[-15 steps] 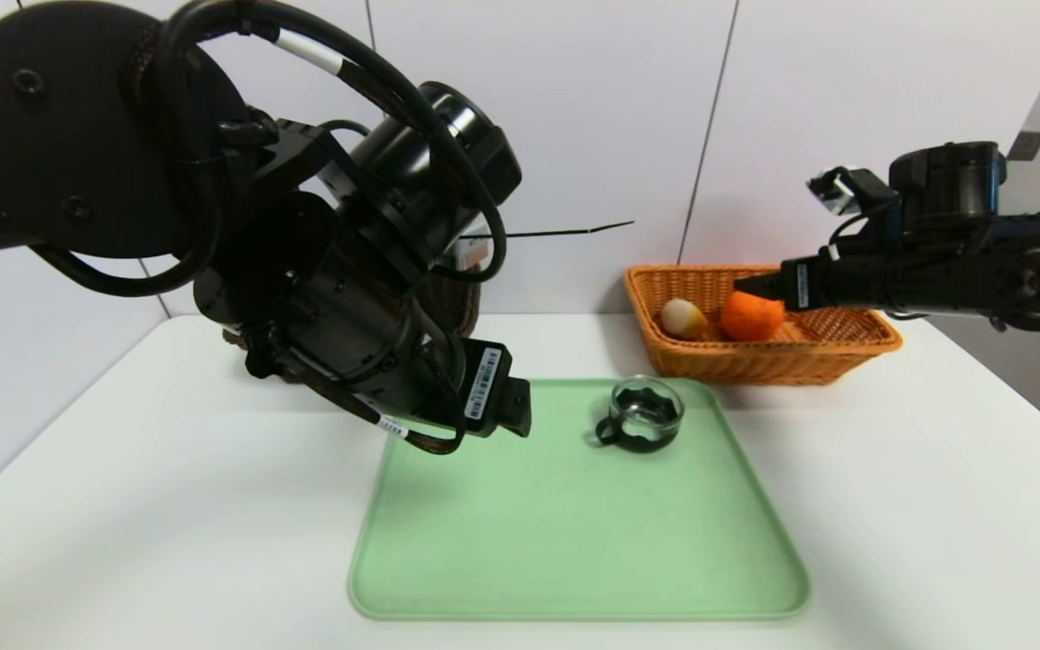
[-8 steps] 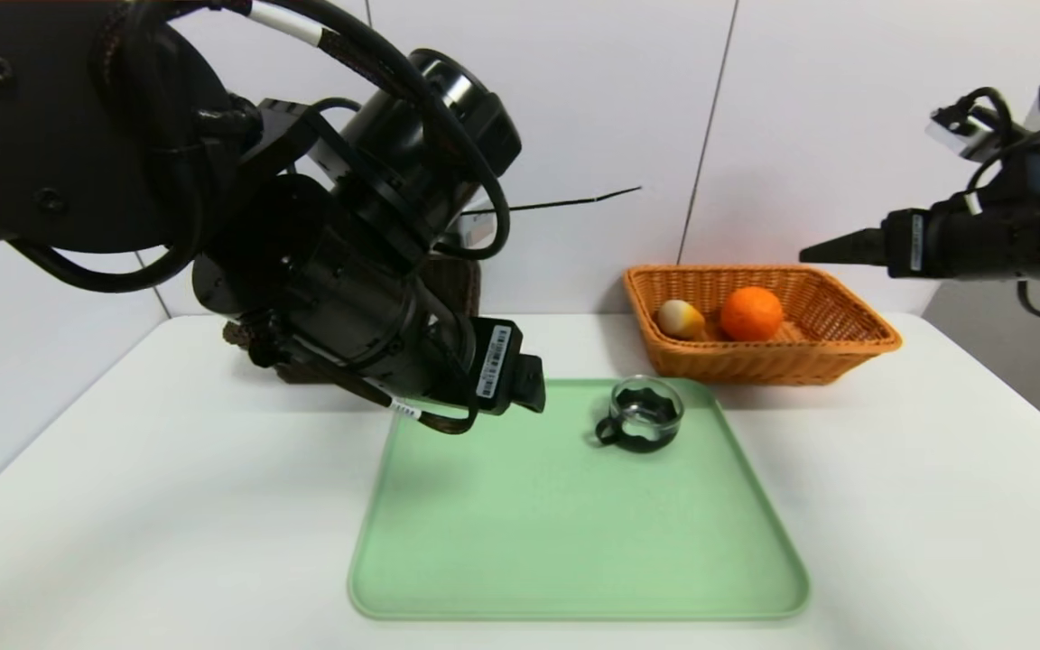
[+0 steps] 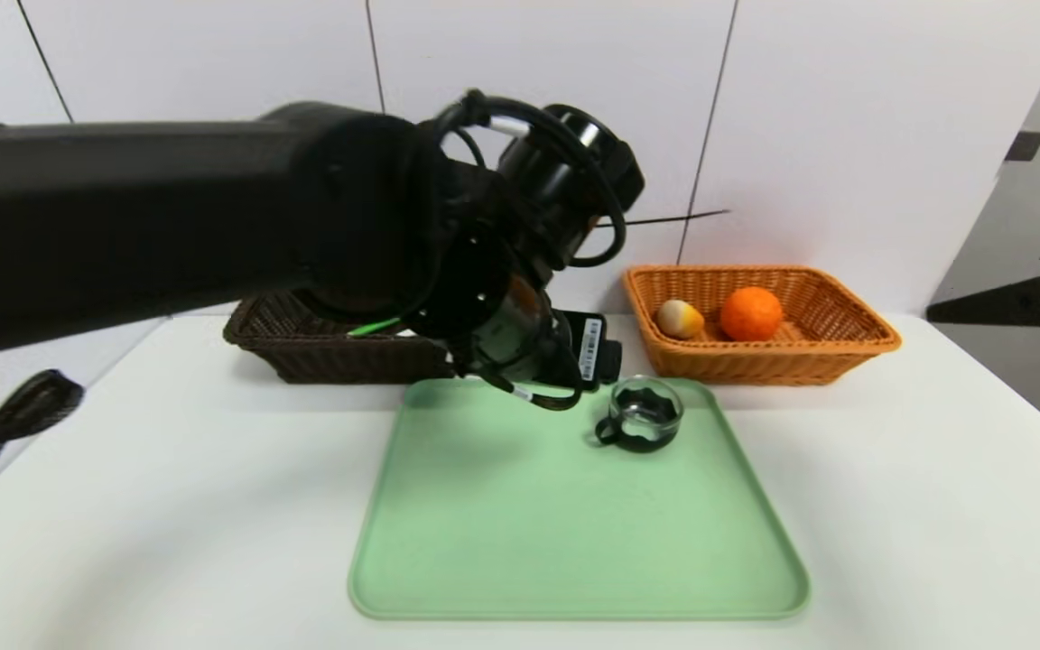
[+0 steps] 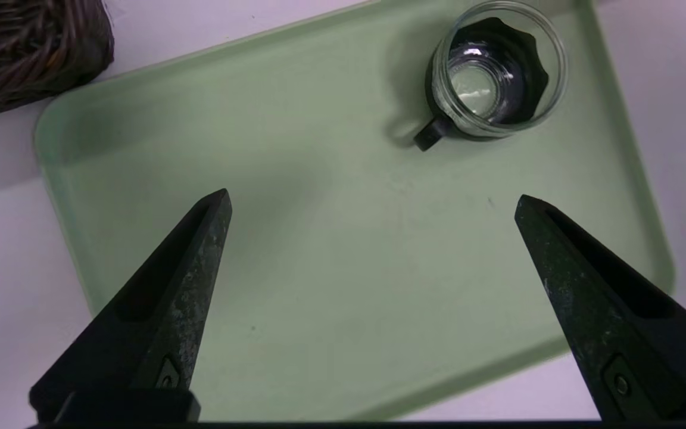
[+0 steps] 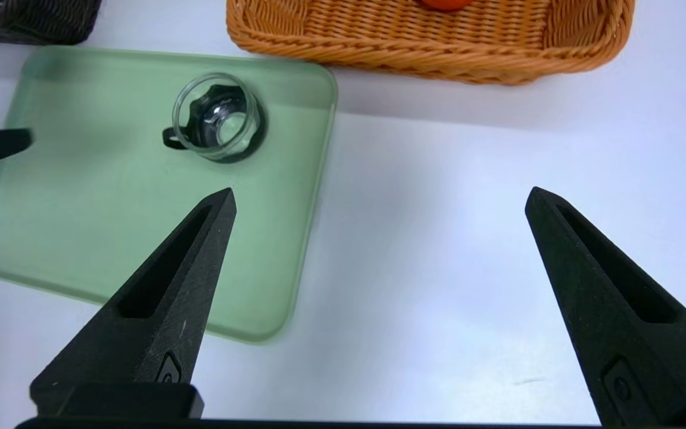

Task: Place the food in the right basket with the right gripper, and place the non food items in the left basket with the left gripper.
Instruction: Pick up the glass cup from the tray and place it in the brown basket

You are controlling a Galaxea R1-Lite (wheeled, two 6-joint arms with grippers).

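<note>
**Glass cup next, left gripper lining up**

Nearly done, probably. Only a glass cup [image 3: 639, 422] left on the green tray [image 3: 574, 560], far side. Left gripper [image 4: 373, 202] above the tray, spread wide, empty. Needs lowering around the cup, then over to the dark basket [image 3: 321, 348]. Orange [image 3: 751, 313] already in the orange basket [image 3: 845, 348]. Right gripper [image 5: 379, 196] parked off right, wide too.

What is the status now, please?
Left gripper open above green plastic tray. Right gripper open, parked aside. Small glass cup on tray, path unobstructed.

left tool [image 4: 371, 202] spread wide, arm extended; right tool [image 5: 379, 196] spread wide.
</note>
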